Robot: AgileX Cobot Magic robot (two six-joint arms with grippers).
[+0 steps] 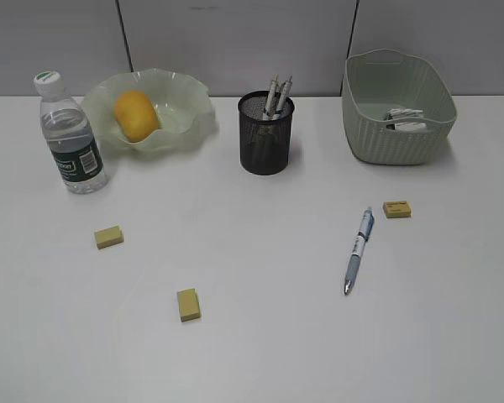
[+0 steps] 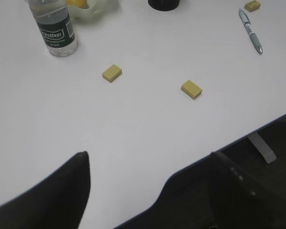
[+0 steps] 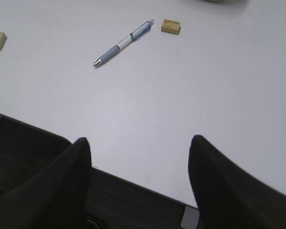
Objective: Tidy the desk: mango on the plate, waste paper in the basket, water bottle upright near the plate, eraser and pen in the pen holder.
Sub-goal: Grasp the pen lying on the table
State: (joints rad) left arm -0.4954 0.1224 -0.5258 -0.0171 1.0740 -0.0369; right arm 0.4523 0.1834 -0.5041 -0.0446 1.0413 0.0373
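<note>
A: Mango [image 1: 135, 114] position?
B: Sits in the plate [image 1: 187, 112]; water bottle [image 1: 71, 134] upright just beside it. Waste paper [image 1: 404, 119] lies in the basket [image 1: 395, 143].
A: Loose items?
B: Pen [image 1: 359, 249] and three erasers [image 1: 396, 209] [image 1: 108, 237] [image 1: 188, 304] flat on the desk [image 1: 260, 336], outside the pen holder [image 1: 265, 134].
A: Tools?
B: Left gripper [image 2: 150, 160] and right gripper [image 3: 140, 145]: jaws apart, empty, at the near desk edge.
</note>
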